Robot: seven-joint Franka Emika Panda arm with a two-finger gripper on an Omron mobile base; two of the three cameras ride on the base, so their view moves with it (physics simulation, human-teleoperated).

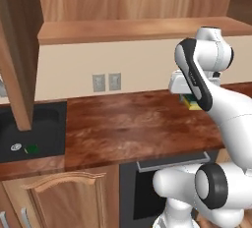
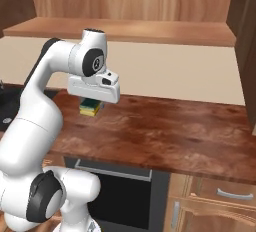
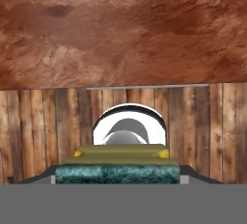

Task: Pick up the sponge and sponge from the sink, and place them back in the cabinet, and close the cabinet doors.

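My gripper (image 1: 191, 102) (image 2: 91, 107) hangs in front of the brown counter, shut on one sponge (image 1: 192, 103) (image 2: 90, 108) (image 3: 118, 162), dark green over yellow. In the hand view that sponge lies across the bottom between the fingertips. The other sponge (image 1: 32, 148) lies in the black sink (image 1: 49, 128) at the left, beside a round silver drain. Overhead, the wall cabinet (image 1: 138, 30) (image 2: 125, 28) stands open, showing its light wood-grain inside. One cabinet door (image 1: 15, 50) swings out at the left and the other (image 2: 246, 51) at the right.
The brown counter (image 1: 133, 124) runs from the sink to behind the gripper. Two wall outlets (image 1: 106, 81) sit on the beige backsplash. A dark appliance front with a silver handle (image 1: 172, 162) and arched lower cabinet doors (image 1: 64, 197) are below the counter.
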